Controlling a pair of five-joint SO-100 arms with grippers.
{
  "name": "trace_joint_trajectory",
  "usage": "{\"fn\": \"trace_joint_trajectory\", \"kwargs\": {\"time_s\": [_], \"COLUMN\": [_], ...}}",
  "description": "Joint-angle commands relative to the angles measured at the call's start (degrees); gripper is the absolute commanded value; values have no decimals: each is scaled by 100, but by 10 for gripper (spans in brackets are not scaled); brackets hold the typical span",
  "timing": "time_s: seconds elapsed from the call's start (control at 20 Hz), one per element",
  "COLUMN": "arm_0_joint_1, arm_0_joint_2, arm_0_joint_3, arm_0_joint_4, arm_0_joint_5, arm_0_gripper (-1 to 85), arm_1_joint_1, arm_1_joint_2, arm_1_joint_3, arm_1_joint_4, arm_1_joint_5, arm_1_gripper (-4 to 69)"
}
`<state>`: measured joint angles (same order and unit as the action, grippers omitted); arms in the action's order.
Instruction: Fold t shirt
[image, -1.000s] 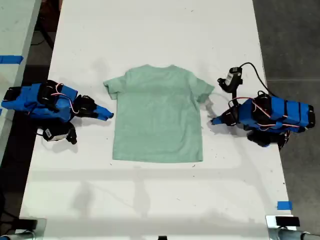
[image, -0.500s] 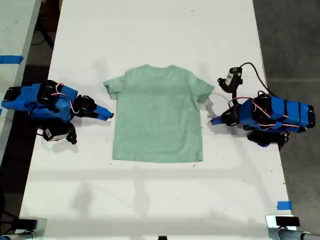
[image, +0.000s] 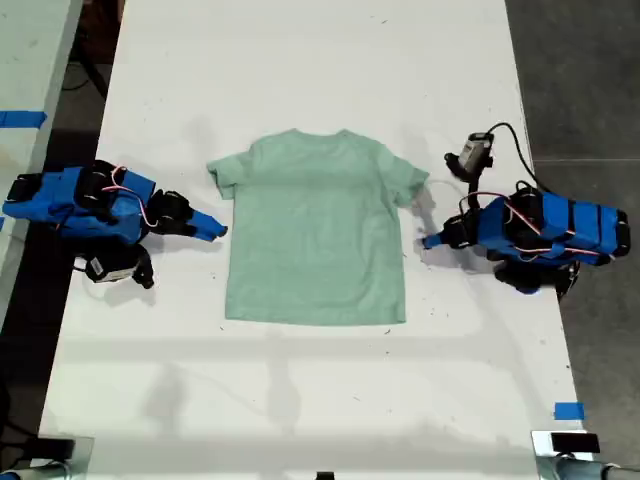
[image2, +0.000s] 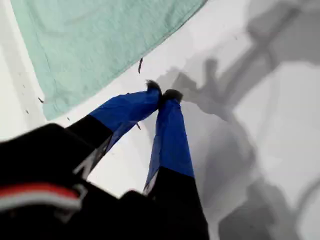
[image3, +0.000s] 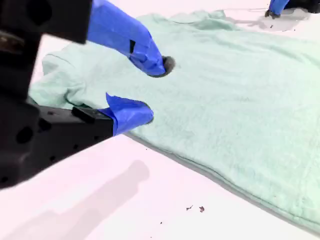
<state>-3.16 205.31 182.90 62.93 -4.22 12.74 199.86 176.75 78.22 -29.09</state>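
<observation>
Rolling slightly at the wrist since a moment ago, my first gripper (image2: 161, 94) is sitting with its jaws pressed together on the bare desk (image: 300, 60), while the t shirt (image: 315, 230) is lying flat and unfolded just ahead of its tips. My second gripper (image3: 152, 90) is hovering spread open over the shirt's near edge, close beside a sleeve. Folding is not yet begun, I judge; I am lining up for the first grasp, which calls for opening the first gripper and pinching an edge on each side.
</observation>
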Motion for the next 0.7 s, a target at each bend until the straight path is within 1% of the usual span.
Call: {"fn": "trace_joint_trajectory", "kwargs": {"time_s": [0.0, 0.05, 0.1, 0.2, 0.3, 0.4, 0.45, 0.5, 0.55, 0.6, 0.65], "arm_0_joint_1": [44, 44, 44, 44, 44, 44, 44, 44, 44, 44, 44], "arm_0_joint_2": [18, 18, 18, 18, 18, 18, 18, 18, 18, 18, 18], "arm_0_joint_3": [62, 62, 62, 62, 62, 62, 62, 62, 62, 62, 62], "arm_0_joint_4": [-9, -9, -9, -9, -9, -9, -9, -9, -9, -9, -9], "arm_0_joint_5": [26, 26, 26, 26, 26, 26, 26, 26, 26, 26, 26], "arm_0_gripper": [115, 115, 115, 115, 115, 115, 115, 115, 115, 115, 115], "arm_1_joint_1": [70, 70, 79, 255, 26, -105, -202, -299, -149, -88, 44], "arm_1_joint_2": [62, 62, 62, 62, 62, 62, 70, 70, 70, 70, 44], "arm_1_joint_3": [53, 53, 53, 53, 53, 53, 53, 0, -123, -396, -738], "arm_1_joint_4": [9, 0, 0, 0, 0, 0, 0, -413, -773, -870, -817], "arm_1_joint_5": [2496, 2892, 2909, 2092, 2171, 2408, 2338, 2153, 1819, 1573, 1450], "arm_1_gripper": [33, 44, 22, 13, 13, 21, 15, 15, 18, 26, 39]}}
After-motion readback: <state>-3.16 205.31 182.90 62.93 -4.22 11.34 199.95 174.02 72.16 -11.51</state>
